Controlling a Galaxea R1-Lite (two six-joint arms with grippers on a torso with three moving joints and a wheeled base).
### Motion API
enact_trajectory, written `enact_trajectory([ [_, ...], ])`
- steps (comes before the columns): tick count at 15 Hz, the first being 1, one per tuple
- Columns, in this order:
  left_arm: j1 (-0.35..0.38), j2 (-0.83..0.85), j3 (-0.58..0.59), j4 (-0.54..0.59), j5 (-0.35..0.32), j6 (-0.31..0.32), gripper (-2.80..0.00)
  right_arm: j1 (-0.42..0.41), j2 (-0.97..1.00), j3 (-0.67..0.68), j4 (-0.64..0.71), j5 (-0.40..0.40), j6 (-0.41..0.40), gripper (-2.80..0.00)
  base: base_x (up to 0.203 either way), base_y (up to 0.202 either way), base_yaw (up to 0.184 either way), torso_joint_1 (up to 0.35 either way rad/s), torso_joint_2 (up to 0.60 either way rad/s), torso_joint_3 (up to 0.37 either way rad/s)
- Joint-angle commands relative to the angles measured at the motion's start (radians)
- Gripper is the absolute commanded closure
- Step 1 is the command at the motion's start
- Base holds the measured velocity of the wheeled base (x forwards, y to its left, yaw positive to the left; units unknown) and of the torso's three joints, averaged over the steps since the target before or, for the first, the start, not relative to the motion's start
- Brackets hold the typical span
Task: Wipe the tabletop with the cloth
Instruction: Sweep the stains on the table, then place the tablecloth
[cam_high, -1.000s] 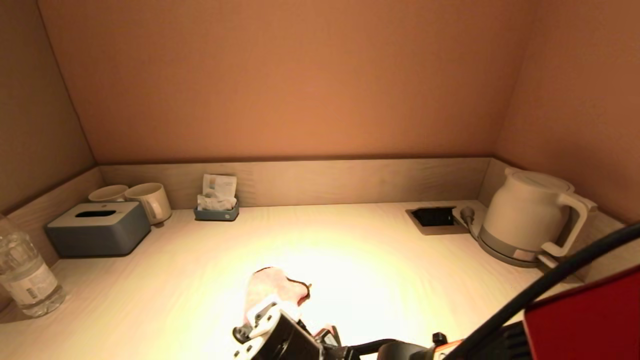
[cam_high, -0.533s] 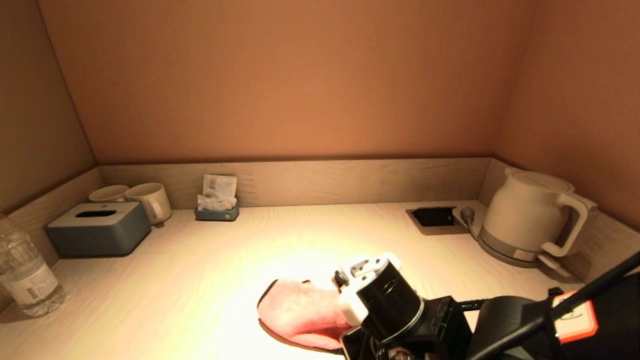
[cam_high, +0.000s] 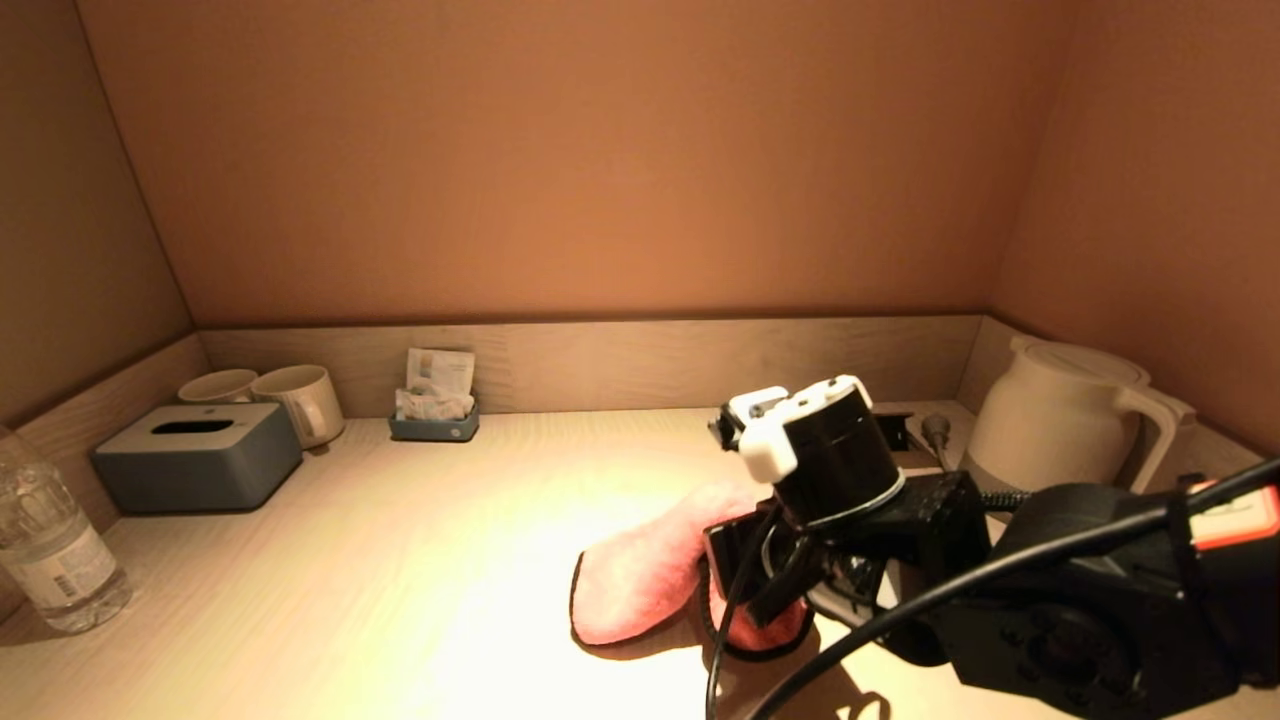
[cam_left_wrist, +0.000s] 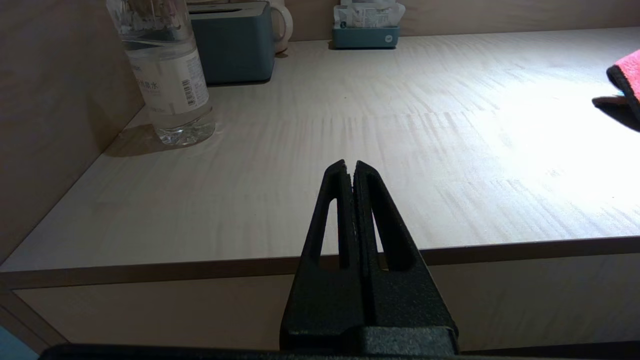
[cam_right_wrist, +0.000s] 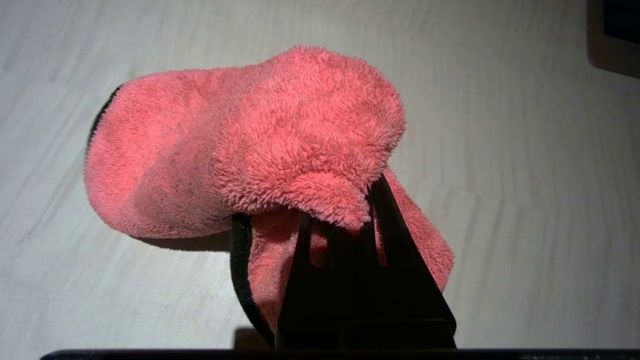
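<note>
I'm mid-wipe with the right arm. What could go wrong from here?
1. The right hand grips the pink cloth at one bunched corner; the cloth is folded over itself, so little may be touching the tabletop.
2. The arm is near the recessed socket, the plug and the kettle; a sweep further right might snag the cord or bump the kettle.
3. The left hand is parked shut at the front edge, no help there.

Pink fluffy cloth (cam_high: 640, 575) with black trim, bunched and folded over itself, is held just above the pale wood-grain desk (cam_high: 400, 560), right of centre toward 4 o'clock. One end is hanging just clear of the surface; the other is rising, pinched.
</note>
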Motion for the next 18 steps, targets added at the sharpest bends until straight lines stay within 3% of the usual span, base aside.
enact_trajectory([
  [1,-0.001,0.001,0.0,0.0,0.0,0.0,0.0,-0.038,-0.029,-0.033,-0.001,-0.007,-0.004,0.0,0.0,0.0,0.0,0.0,0.0,0.0],
  [9,-0.001,0.001,0.0,0.0,0.0,0.0,0.0,-0.22,-0.195,-0.017,0.0,-0.006,-0.028,0.0,0.0,0.0,0.0,0.0,0.0,0.0],
  [14,0.001,0.001,-0.001,0.0,0.0,0.0,0.0,-0.365,-0.315,0.075,-0.001,-0.001,-0.027,0.0,0.0,0.0,0.0,0.0,0.0,0.0],
  [18,0.001,0.001,0.0,0.0,0.0,0.0,0.0,-0.546,-0.329,0.129,-0.004,0.014,-0.024,0.0,0.0,0.0,0.0,0.0,0.0,0.0],
])
